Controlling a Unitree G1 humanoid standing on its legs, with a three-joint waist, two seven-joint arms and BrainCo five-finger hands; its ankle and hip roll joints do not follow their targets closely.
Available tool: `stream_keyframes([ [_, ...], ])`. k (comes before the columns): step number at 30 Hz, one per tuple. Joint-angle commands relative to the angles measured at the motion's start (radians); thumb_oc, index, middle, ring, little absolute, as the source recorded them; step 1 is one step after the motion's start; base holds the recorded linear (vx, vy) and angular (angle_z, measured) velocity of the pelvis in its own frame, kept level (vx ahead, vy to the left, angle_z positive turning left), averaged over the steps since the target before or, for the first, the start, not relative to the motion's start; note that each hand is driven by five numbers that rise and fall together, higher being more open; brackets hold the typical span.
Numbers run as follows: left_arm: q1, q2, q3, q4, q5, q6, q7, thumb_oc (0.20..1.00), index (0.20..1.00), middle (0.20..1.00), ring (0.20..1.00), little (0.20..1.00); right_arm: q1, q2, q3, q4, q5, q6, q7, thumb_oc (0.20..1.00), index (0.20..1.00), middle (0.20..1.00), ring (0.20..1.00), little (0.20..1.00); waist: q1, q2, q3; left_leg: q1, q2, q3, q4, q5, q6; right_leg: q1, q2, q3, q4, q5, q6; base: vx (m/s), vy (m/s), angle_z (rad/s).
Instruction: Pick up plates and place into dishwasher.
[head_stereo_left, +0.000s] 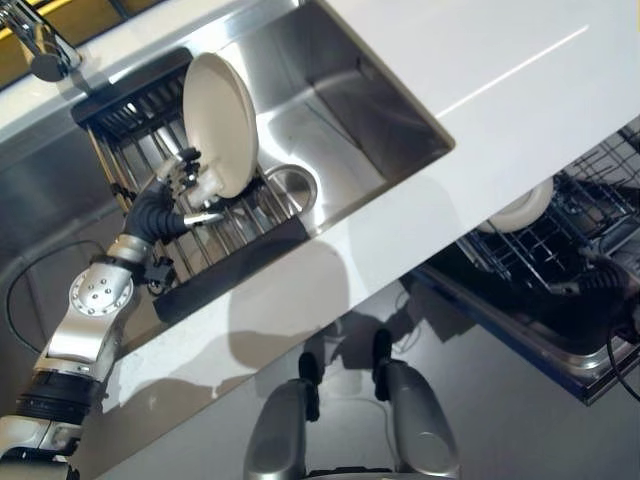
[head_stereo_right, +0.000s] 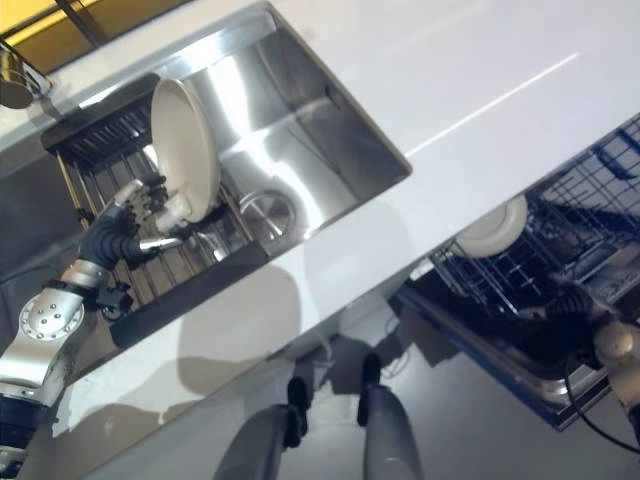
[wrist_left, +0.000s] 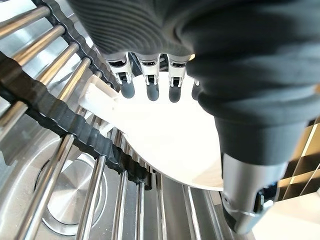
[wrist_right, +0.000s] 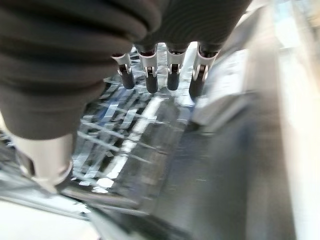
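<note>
A cream plate stands on edge in the black drying rack laid over the sink. My left hand is open beside the plate's lower edge. In the left wrist view its fingertips are in front of the plate's face and the thumb reaches under the rim. A second cream plate stands in the dishwasher's wire rack. My right hand hovers by that rack at the lower right, its fingers straight and holding nothing.
The steel sink basin with its round drain lies beside the drying rack. A faucet stands at the far left. The white counter runs between the sink and the pulled-out dishwasher rack.
</note>
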Motion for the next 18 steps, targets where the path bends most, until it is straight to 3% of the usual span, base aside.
stream_keyframes([
  [1,0.075,-0.013,0.068,-0.067,0.033,-0.024,-0.021,1.0,1.0,1.0,1.0,1.0,0.039,0.015,-0.031,0.038,0.008,0.0,-0.009,1.0,1.0,1.0,1.0,1.0,0.0,-0.061,-0.069,-0.063,0.007,0.073,0.052,0.041,0.029,0.071,0.033,0.039,-0.126,0.023,0.041,0.07,0.084,-0.05],
  [6,0.133,-0.056,0.103,-0.053,0.036,-0.026,-0.043,1.0,1.0,1.0,1.0,1.0,0.133,0.065,-0.209,-0.074,0.194,-0.061,-0.224,1.0,1.0,1.0,1.0,1.0,-0.014,-0.07,-0.146,0.029,-0.011,0.082,-0.006,0.023,0.042,0.156,0.034,0.063,-0.177,0.025,0.059,0.1,0.136,-0.03],
  [9,0.218,-0.135,0.151,-0.038,0.065,-0.06,-0.079,1.0,1.0,1.0,1.0,1.0,0.203,0.181,-0.391,-0.222,0.275,-0.114,-0.321,1.0,1.0,1.0,1.0,1.0,-0.027,-0.056,-0.207,0.089,-0.027,0.086,-0.056,0.01,0.048,0.209,0.039,0.086,-0.22,0.023,0.072,0.14,0.195,-0.08],
  [14,0.247,-0.197,0.159,-0.029,0.075,-0.062,-0.09,1.0,1.0,1.0,1.0,1.0,0.19,0.292,-0.473,-0.393,0.334,-0.172,-0.413,1.0,1.0,1.0,1.0,1.0,-0.03,-0.029,-0.268,0.156,-0.043,0.081,-0.105,-0.006,0.055,0.262,0.037,0.099,-0.262,0.023,0.087,0.07,0.161,-0.04],
  [18,0.249,-0.22,0.154,-0.024,0.075,-0.059,-0.08,1.0,1.0,1.0,1.0,1.0,0.143,0.342,-0.473,-0.563,0.325,-0.186,-0.488,1.0,1.0,1.0,1.0,1.0,-0.024,-0.019,-0.311,0.185,-0.053,0.076,-0.141,-0.006,0.056,0.278,0.032,0.1,-0.297,0.034,0.093,0.02,0.141,0.02],
])
